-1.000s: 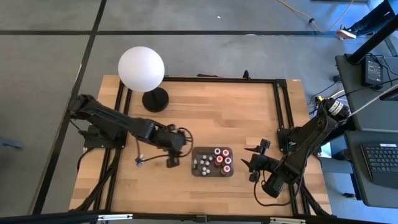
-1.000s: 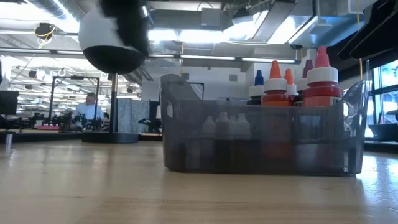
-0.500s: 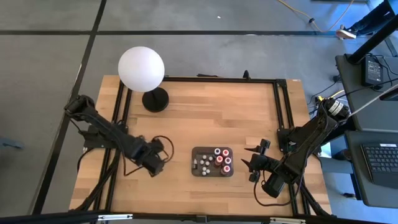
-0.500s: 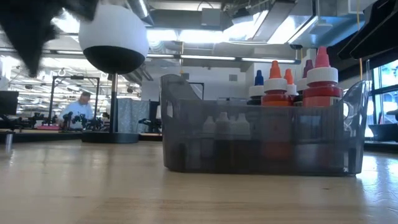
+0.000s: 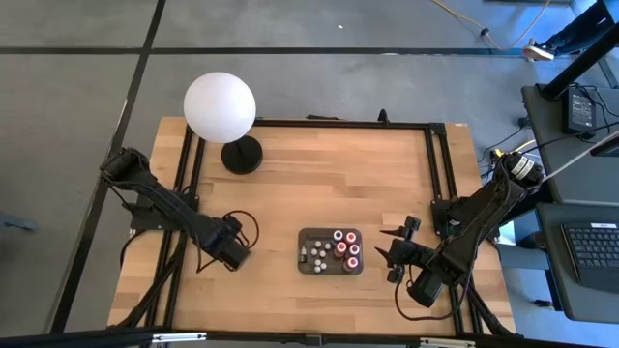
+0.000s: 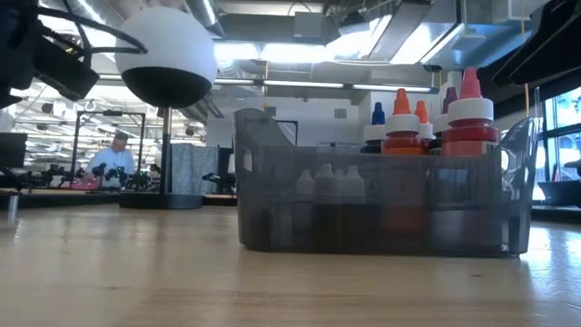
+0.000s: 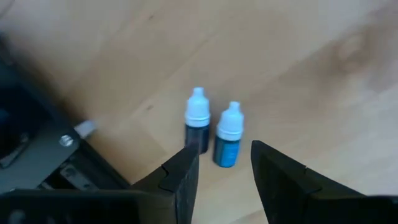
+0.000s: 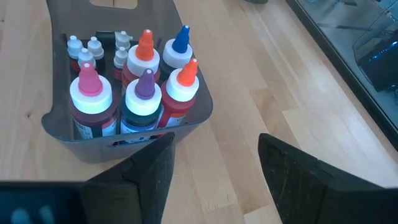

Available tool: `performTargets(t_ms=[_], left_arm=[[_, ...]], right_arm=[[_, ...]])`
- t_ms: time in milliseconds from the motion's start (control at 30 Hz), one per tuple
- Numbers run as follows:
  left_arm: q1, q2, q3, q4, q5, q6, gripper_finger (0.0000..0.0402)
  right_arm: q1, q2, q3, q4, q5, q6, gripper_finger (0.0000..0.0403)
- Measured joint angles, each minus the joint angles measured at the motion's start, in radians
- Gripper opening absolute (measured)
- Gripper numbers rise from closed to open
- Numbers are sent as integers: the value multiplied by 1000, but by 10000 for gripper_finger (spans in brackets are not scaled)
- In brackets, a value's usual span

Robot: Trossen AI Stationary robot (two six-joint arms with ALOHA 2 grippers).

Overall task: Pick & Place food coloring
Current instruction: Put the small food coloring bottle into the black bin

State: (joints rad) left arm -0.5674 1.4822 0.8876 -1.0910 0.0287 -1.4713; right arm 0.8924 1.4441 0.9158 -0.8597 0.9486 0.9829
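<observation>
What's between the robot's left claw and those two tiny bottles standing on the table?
Nothing but bare wood. In the left wrist view the left gripper is open, and the two small bottles stand just past its fingers on the table.

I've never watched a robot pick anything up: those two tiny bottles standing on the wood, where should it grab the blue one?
Probably by the blue bottle's round body, below the white cap. It stands upright right beside the dark bottle, so one finger would have to go into the narrow gap between them. The left gripper already looks at it with fingers open. Coming from above would be the safer way.

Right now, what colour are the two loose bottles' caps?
White, both bottles; clearest in the left wrist view.
</observation>
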Motion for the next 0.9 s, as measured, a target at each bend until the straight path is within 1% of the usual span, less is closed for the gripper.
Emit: performTargets(t_ms=[233, 433, 733, 800, 900], left_arm=[[0, 5, 0, 99, -1, 26, 133], [0, 27, 0, 94, -1, 26, 119], [0, 121, 0, 93, 13, 53, 109], [0, 140, 0, 93, 21, 62, 110], [2, 163, 0, 93, 58, 80, 110]], right_arm=[[0, 0, 0, 0, 0, 0, 233], [0, 0, 0, 0, 0, 0, 233], [0, 0, 0, 3, 1, 2, 233], [0, 0, 0, 3, 1, 2, 233], [0, 0, 0, 3, 1, 2, 233]])
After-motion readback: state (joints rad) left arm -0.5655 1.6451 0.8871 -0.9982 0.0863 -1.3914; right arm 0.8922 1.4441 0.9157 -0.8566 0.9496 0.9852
